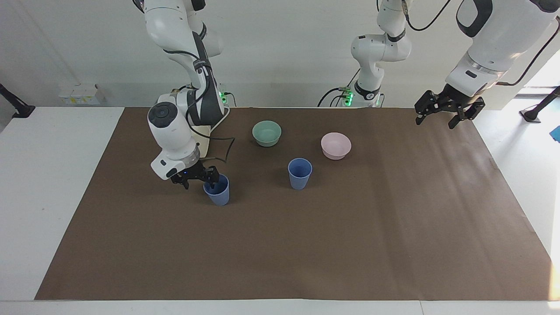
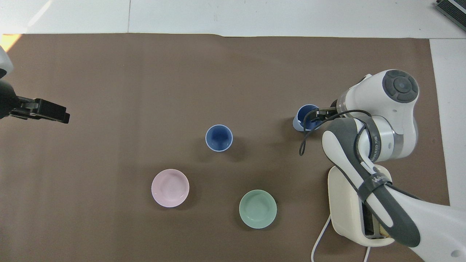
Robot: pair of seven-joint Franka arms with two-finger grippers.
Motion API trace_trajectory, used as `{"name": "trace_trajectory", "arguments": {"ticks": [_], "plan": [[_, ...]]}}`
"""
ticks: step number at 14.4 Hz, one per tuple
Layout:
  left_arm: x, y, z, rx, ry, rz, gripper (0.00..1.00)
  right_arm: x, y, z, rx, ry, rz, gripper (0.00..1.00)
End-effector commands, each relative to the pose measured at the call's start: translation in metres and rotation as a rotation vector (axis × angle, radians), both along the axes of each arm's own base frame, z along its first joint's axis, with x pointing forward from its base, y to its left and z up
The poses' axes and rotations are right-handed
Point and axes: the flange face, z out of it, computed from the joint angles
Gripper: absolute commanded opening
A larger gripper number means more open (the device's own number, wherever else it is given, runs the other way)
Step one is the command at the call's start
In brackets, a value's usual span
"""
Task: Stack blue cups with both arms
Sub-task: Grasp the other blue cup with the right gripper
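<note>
Looking at two matte periwinkle-blue tapered cups, no handles, both upright on the brown mat [image 1: 350, 245]. One blue cup [image 1: 217, 191] sits right at the right gripper [image 1: 197, 176]; second blue cup [image 1: 300, 173] stands well apart from it, toward the left arm's end, near the pink bowl [image 1: 336, 145] and green bowl [image 1: 267, 133]. Toaster [image 2: 346, 203] is mostly hidden under the right arm in the overhead view and almost wholly blocked by it in the facing view; slot contents hard to make out. Right gripper is low beside the first cup, one fingertip [image 1: 214, 175] over or just inside the rim, the other outside it on the right arm's end; fingers spread, straddling the near wall. Can't tell whether either finger actually touches the cup; cup base is on the mat. Left gripper [image 1: 444, 110] hangs in the air over the mat edge at its own end, fingers spread wide, holding nothing, arm waiting.
</note>
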Motion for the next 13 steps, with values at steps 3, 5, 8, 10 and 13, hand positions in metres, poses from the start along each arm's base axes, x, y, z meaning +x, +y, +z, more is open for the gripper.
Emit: {"name": "trace_trajectory", "arguments": {"ticks": [3, 5, 8, 10, 13], "plan": [[-0.006, 0.018, 0.004, 0.014, -0.003, 0.018, 1.00, 0.001, 0.016, -0.006, 0.009, -0.009, 0.015, 0.00], [-0.006, 0.018, 0.004, 0.016, -0.002, 0.019, 1.00, 0.002, 0.016, -0.006, 0.008, -0.009, 0.016, 0.00], [-0.014, 0.019, 0.007, 0.017, 0.004, 0.022, 1.00, 0.006, 0.018, 0.006, 0.010, -0.011, 0.013, 0.00], [-0.020, 0.020, 0.013, 0.024, -0.002, 0.022, 1.00, 0.008, 0.029, 0.027, 0.012, 0.003, 0.021, 0.00], [-0.020, 0.021, 0.014, 0.028, -0.007, 0.022, 1.00, 0.013, 0.046, 0.065, 0.022, 0.016, -0.032, 0.00]]}}
